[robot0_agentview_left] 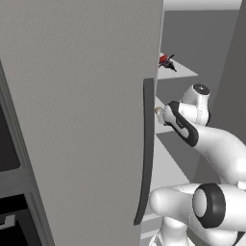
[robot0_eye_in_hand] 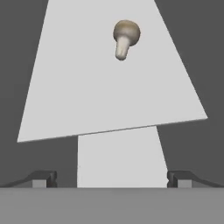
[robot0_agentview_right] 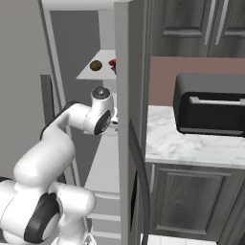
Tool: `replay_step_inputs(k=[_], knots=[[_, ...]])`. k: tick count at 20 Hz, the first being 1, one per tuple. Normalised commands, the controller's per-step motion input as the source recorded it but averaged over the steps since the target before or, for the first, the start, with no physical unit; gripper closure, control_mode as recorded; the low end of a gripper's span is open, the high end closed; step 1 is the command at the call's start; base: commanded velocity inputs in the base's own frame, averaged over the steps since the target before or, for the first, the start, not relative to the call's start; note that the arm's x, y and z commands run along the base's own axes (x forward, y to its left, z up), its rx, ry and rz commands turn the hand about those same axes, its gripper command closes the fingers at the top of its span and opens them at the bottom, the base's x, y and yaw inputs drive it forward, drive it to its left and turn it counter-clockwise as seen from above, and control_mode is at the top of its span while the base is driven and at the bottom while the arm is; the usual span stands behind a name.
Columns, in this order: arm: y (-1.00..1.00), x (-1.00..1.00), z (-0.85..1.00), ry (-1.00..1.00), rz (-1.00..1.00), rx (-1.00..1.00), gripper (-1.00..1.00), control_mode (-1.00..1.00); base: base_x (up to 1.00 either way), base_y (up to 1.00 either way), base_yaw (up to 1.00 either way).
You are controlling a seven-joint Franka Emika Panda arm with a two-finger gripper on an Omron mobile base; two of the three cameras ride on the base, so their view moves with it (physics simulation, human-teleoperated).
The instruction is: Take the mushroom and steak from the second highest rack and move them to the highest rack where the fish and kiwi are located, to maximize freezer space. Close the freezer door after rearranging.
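The mushroom (robot0_eye_in_hand: 126, 37), a small tan lump, lies on the second highest rack (robot0_eye_in_hand: 109, 96), ahead of my open gripper (robot0_eye_in_hand: 111, 179) and clear of both fingertips (robot0_eye_in_hand: 43, 178). From the left base view the mushroom (robot0_agentview_left: 158, 113) sits just off the end of my hand (robot0_agentview_left: 178, 122). On the highest rack (robot0_agentview_left: 185, 72) the red steak (robot0_agentview_left: 163, 58) rests against the black spiky fish (robot0_agentview_left: 169, 64). The right base view shows the brown kiwi (robot0_agentview_right: 95, 65) and the steak (robot0_agentview_right: 112, 62) on that rack. The freezer door (robot0_agentview_right: 123, 110) stands open, seen edge-on to the right of my arm.
A wide plain grey door (robot0_agentview_left: 81, 120) with a long dark handle (robot0_agentview_left: 146, 153) borders the opening on the left. Lower shelves (robot0_eye_in_hand: 118, 157) lie beneath the rack. A black appliance (robot0_agentview_right: 210, 110) sits on the marble counter (robot0_agentview_right: 191, 143) to the right.
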Motion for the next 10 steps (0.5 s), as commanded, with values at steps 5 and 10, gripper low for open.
replay_step_inputs(k=[5, 10], knots=[[0.0, 0.31, -0.04, 0.01, -0.07, 0.01, -1.0, -1.0, 0.0, 0.0, 0.0], [0.0, 0.31, -0.13, 0.0, -0.04, 0.0, -1.0, -1.0, 0.0, 0.0, 0.0]])
